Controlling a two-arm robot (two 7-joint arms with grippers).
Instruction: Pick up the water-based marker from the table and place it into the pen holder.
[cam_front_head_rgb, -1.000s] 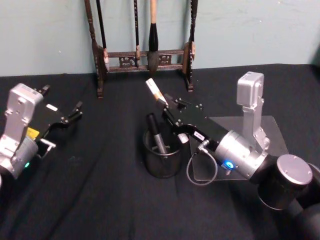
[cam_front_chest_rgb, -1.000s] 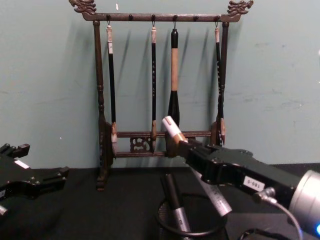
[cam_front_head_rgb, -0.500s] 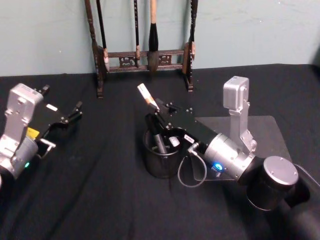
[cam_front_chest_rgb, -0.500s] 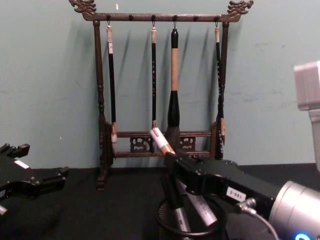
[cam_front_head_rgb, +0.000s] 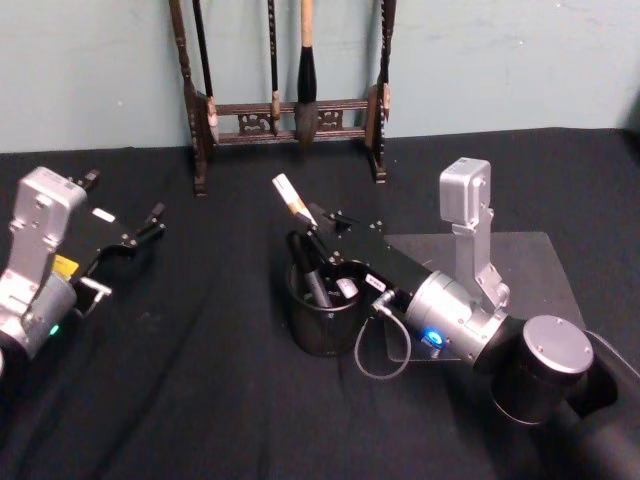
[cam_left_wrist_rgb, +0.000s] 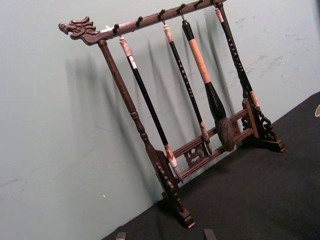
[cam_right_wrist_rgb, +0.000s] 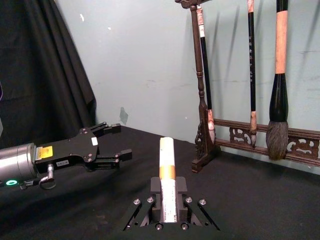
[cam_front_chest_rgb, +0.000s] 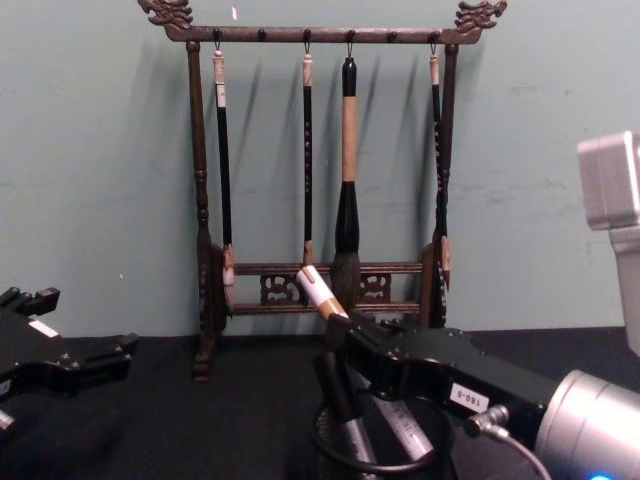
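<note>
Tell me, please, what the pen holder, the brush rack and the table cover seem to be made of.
Pen holder: probably metal mesh, matt black, thin wall under a solid rim. Brush rack: looks like dark carved wood, slightly glossy, with turned posts. Table cover: likely cloth, matt black, no shine. The right gripper holds the marker in the holder's mouth.

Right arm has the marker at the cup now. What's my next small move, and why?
Probably open the right gripper and let go: the water-based marker it grips is tilted with its lower end already inside the pen holder, beside a dark pen. The left gripper is parked aside, open.
</note>
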